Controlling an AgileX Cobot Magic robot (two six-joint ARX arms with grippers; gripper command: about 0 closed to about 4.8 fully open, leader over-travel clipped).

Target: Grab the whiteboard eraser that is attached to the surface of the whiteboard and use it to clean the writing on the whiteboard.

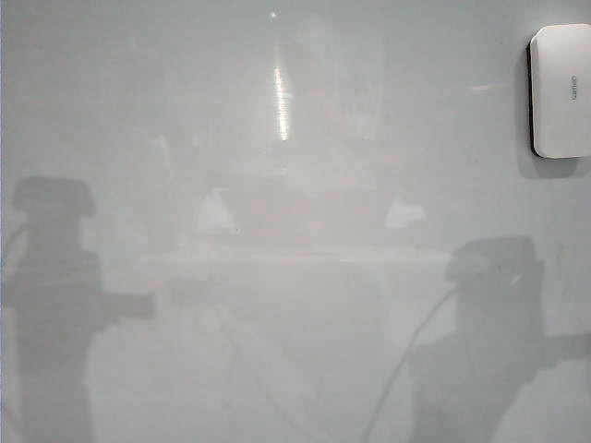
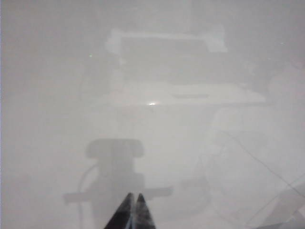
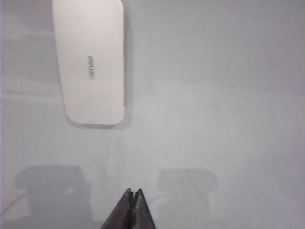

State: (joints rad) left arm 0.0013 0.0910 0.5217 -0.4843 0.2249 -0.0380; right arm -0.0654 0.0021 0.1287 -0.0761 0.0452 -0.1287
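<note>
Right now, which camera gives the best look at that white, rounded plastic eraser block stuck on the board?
The right wrist view: the white, rounded plastic eraser block appears almost whole, grey mark included, beyond the shut right gripper. The exterior view shows it cut off at the picture's right edge. The left wrist view shows only board and the shut left gripper.

Robot test bench, likely a lab. Glossy whiteboard (image 1: 277, 277) fills every view. It reflects arm silhouettes and a cable.

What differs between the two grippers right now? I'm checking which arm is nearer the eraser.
The right gripper has the whiteboard eraser in its wrist view, apart from its tips; the left gripper sees only the bare whiteboard. Neither gripper shows in the exterior view. Both are shut and hold nothing.
</note>
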